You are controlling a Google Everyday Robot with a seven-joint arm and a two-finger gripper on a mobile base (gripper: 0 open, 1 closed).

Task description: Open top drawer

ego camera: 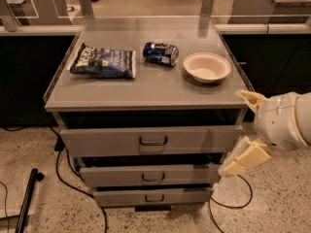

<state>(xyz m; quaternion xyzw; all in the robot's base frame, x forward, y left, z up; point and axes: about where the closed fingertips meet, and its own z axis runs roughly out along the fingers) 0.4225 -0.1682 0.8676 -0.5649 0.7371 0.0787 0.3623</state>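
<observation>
The top drawer (112, 141) is the widest of three grey drawer fronts under the grey table top (150, 89). A small dark loop handle (153, 141) sits at its centre, and a dark gap shows between its top edge and the table top. My gripper (246, 130) is at the right of the cabinet, level with the top drawer's right end and apart from the handle. Its pale fingers (245, 160) are spread wide and hold nothing.
On the table top lie a dark chip bag (103, 62), a blue can on its side (160, 53) and a white bowl (207, 67). Two narrower drawers (150, 176) sit below. Cables (63, 174) and a black pole (26, 198) lie on the floor at left.
</observation>
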